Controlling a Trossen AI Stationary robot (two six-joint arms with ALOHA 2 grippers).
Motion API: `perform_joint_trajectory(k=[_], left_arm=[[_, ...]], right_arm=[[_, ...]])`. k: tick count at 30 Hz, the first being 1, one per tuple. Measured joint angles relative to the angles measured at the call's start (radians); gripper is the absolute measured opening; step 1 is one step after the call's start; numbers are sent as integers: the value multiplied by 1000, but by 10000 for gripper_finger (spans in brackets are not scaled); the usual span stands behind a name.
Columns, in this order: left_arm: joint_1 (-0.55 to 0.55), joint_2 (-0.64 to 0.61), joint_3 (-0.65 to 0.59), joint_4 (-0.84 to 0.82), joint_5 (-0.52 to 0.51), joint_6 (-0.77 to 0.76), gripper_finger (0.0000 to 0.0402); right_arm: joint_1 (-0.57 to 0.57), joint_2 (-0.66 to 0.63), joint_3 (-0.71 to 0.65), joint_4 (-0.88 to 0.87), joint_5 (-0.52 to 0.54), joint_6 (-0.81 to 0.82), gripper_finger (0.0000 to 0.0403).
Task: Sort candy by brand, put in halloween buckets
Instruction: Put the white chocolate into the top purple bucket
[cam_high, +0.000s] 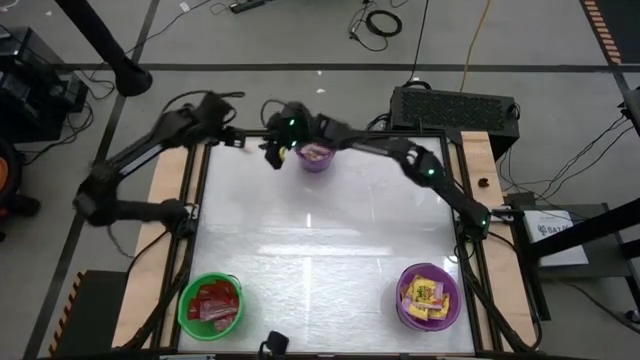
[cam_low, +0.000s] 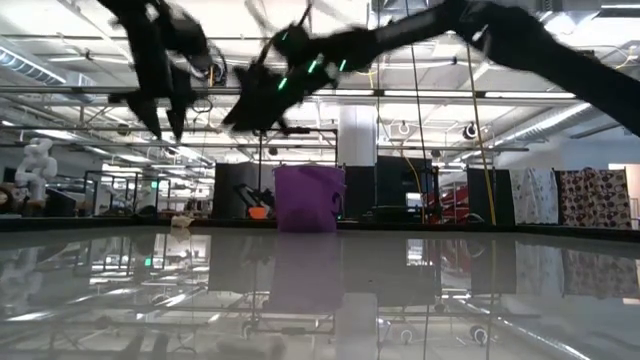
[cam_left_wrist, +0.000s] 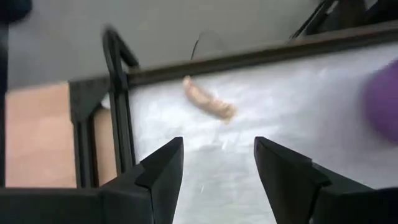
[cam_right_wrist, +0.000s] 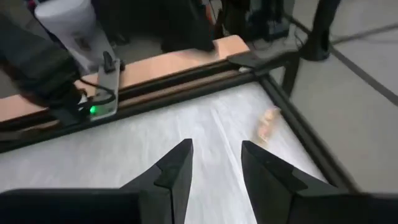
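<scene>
Both grippers, left (cam_left_wrist: 214, 171) and right (cam_right_wrist: 214, 168), parted, empty. Tan candy (cam_left_wrist: 208, 99) beside table rail (cam_left_wrist: 249, 56). Risk: fingertip strike on rail, candy knocked off.

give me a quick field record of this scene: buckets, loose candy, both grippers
green bucket: near left corner, red packets inside
near purple bucket: near right corner, yellow packets inside
far purple bucket: far edge, pale pieces inside
loose candy: one tan piece by the far left corner
left gripper: open, empty, above the tan piece
right gripper: open, empty, beside the far bucket

White table (cam_high: 330, 250) carries green bucket (cam_high: 210, 303); two purple buckets (cam_high: 428, 296); tan candy (cam_left_wrist: 208, 102).
</scene>
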Motion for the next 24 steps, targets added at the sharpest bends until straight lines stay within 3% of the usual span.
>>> perform_joint_trajectory(k=[4,8,13,20,24], left_arm=[[70,193,-1,37,55,19,203],[84,301,-1,119,136,129,203],[87,400,46,74,73,173,203],[48,484,135,-5,42,484,203],[-20,525,170,-41,-76,670,203]], right_arm=[[-12,-140,14,-265,4,-61,130],[-11,-232,10,-557,8,-129,130],[-2,-344,10,-790,4,-151,130],[10,-387,9,-956,6,-162,130],[17,-394,10,-997,3,-165,130]])
